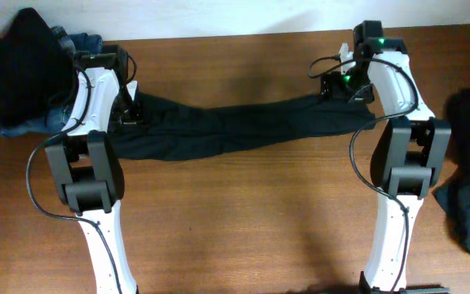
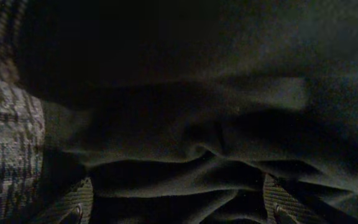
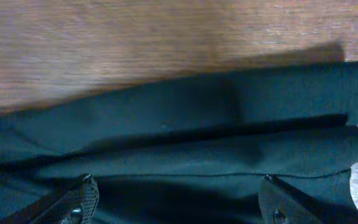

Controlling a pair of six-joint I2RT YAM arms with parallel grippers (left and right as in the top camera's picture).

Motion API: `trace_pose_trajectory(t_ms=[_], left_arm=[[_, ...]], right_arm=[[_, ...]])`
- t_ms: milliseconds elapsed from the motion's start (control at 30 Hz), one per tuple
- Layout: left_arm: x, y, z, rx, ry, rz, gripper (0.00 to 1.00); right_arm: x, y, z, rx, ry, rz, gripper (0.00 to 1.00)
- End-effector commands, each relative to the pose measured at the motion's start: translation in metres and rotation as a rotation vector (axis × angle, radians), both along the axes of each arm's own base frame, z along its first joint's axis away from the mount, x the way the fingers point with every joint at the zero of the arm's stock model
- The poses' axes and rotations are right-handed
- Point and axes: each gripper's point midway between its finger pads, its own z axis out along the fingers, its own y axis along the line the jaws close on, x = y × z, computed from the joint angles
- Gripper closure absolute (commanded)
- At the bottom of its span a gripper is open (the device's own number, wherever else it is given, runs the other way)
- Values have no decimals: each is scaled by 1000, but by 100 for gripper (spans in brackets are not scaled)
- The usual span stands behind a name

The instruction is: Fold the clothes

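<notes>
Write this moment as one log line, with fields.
long dark garment: stretched across table; left gripper: open above one end; right gripper: open above other end

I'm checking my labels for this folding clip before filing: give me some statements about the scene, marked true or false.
1. The long dark garment lies stretched out between the two arms. True.
2. The blue jeans lie at the right edge of the table. False: they sit in the pile at its far left corner, partly under a black garment.
3. The right gripper stands open over the fabric. True.
4. The left gripper is clamped shut. False: its fingers stand wide apart.
</notes>
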Motion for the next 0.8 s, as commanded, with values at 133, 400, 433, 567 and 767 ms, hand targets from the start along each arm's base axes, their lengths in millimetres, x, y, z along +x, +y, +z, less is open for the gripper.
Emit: trace_pose_trajectory(t_ms=[133,400,433,567,767], left_arm=[[5,-3,14,-14,-31,5,13],[2,-3,14,-14,-22,5,13],[3,-3,14,-14,-22,5,13],[1,-3,14,-14,-15,5,13],[0,-3,14,-14,-12,5,14]], right_arm=[[-4,-14,-9,-71,7,-29,12],[-9,-23,-13,-128,31,-41,14],[-10,-23,-16,-127,40,-40,18],[-18,-23,-34,-127,89,-46,43],[-33,-44,-51,-232,149,-110,88]])
